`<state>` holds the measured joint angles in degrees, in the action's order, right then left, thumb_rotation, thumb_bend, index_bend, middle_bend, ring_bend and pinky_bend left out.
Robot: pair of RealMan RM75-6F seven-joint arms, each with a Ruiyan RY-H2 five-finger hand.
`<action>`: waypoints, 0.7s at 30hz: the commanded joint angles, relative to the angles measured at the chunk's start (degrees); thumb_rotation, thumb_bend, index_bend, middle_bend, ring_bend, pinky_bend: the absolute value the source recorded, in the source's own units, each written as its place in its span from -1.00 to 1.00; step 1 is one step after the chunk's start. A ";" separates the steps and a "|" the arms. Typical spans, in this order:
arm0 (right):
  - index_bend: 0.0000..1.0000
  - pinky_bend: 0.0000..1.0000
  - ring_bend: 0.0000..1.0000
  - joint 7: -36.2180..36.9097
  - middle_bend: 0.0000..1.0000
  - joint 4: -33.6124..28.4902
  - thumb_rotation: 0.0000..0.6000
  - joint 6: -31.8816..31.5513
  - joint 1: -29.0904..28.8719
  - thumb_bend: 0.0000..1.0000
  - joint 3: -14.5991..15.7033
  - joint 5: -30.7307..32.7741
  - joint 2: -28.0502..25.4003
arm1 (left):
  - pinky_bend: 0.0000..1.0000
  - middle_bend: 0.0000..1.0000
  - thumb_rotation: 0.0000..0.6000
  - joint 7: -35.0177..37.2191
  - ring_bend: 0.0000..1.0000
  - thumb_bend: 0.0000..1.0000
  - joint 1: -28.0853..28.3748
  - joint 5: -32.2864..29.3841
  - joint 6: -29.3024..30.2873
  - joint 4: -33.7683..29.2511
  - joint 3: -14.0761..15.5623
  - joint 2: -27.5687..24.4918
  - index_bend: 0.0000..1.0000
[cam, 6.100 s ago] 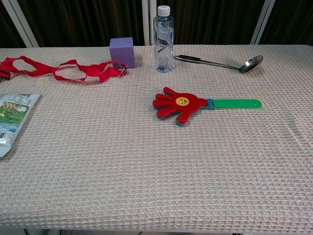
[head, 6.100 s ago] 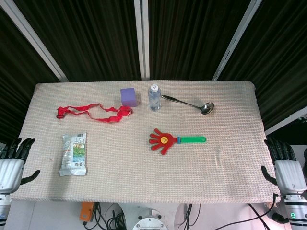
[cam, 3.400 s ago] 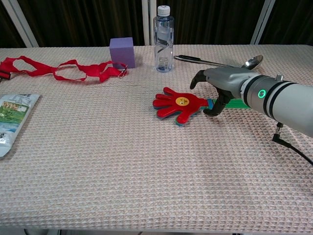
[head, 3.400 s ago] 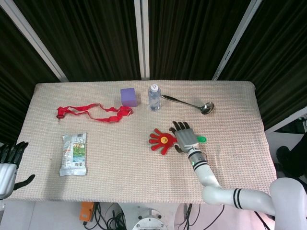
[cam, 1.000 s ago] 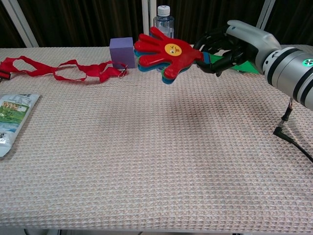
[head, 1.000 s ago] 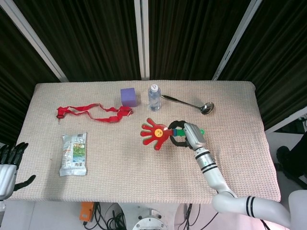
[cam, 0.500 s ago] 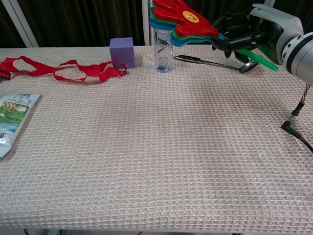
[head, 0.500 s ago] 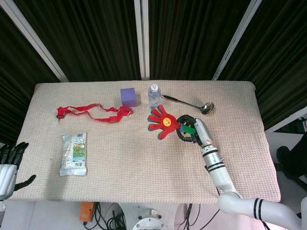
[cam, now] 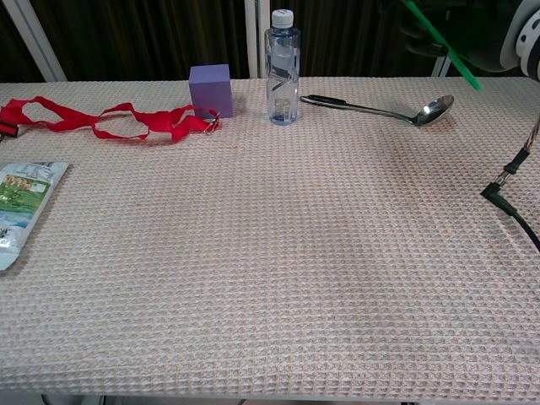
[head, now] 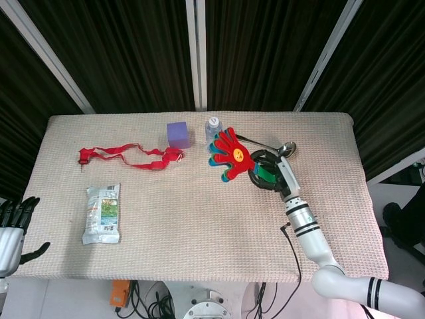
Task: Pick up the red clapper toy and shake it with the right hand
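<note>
The right hand [head: 269, 174] has its fingers wrapped round the green handle of the red clapper toy [head: 228, 155], holding it high above the table [head: 199, 232] so it can swing freely, while the left hand [head: 13, 229] rests open-fingered at the table's edge.

Even, bright overhead light is washing the desk [head: 199, 226] in both views, leaving only faint, soft shadows beside the things resting on it. The dark curtains [head: 133, 53] behind are soaking up light and staying nearly black. A small glint is showing on the ladle [cam: 430, 108]. Both views are staying sharp, apart from the blur of the moving right hand in the chest view.
</note>
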<state>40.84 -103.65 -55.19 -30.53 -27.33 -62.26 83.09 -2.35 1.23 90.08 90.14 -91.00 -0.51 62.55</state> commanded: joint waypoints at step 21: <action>0.74 0.98 0.62 -51.35 0.34 2.27 1.00 8.02 -4.50 0.03 9.77 -4.83 -9.95 | -0.97 -0.86 1.00 0.12 -1.00 -0.75 0.18 -0.46 -0.86 0.24 0.14 0.28 -0.87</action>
<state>15.41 -100.70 -48.24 -31.70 -22.14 -73.54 75.34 -2.24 1.41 89.63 89.29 -90.76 -0.37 62.84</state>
